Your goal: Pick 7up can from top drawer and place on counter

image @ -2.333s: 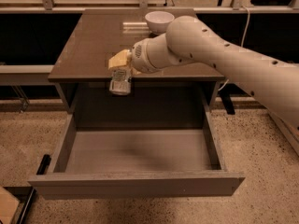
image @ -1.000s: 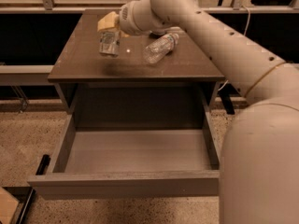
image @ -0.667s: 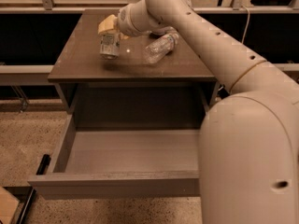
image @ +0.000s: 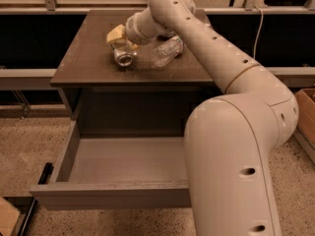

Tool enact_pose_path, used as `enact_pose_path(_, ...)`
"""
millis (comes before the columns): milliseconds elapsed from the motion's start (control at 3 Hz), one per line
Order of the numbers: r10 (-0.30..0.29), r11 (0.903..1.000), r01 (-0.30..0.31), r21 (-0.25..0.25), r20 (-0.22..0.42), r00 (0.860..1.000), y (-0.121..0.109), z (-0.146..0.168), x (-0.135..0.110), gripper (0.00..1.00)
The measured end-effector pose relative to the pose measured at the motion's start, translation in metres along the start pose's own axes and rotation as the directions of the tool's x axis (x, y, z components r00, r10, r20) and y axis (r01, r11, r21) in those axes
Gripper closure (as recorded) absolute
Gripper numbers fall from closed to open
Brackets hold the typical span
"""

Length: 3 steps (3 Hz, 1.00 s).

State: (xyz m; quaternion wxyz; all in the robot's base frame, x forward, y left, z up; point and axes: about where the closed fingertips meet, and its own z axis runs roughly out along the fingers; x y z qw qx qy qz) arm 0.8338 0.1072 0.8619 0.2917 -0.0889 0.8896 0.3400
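Observation:
My gripper (image: 121,42), with yellowish fingers (image: 116,34), is over the left middle of the counter (image: 83,63). It is opening to release the 7up can (image: 124,56), a small silver can tilted with its round rim facing the camera and its lower end at the counter's surface. The top drawer (image: 108,195) is pulled fully open below, and the part of its grey inside that shows holds nothing. My large white arm (image: 231,132) hides the drawer's right side.
A clear crinkled plastic bottle (image: 166,51) lies on the counter just right of the can. A rail and glass panels run behind the cabinet. Speckled beige floor (image: 24,136) surrounds the drawer. A cardboard box edge (image: 306,117) sits at the right.
My arm carried the can from above the open drawer up and back onto the counter, then lowered it beside the plastic bottle. The arm now fills the right foreground.

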Motion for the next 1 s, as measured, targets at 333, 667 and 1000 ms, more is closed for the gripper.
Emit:
enact_pose_path(333,-0.002,1.0000,0.002,-0.003,-0.006,1.000,0.0016,0.0042,0.0025,0.19)
enact_pose_path(667,-0.002,1.0000,0.002,-0.004,-0.010,1.000,0.0021,0.0071,0.0042,0.00)
enact_pose_path(1000,-0.002,1.0000,0.002,-0.004,-0.011,1.000,0.0022,0.0073,0.0043,0.00)
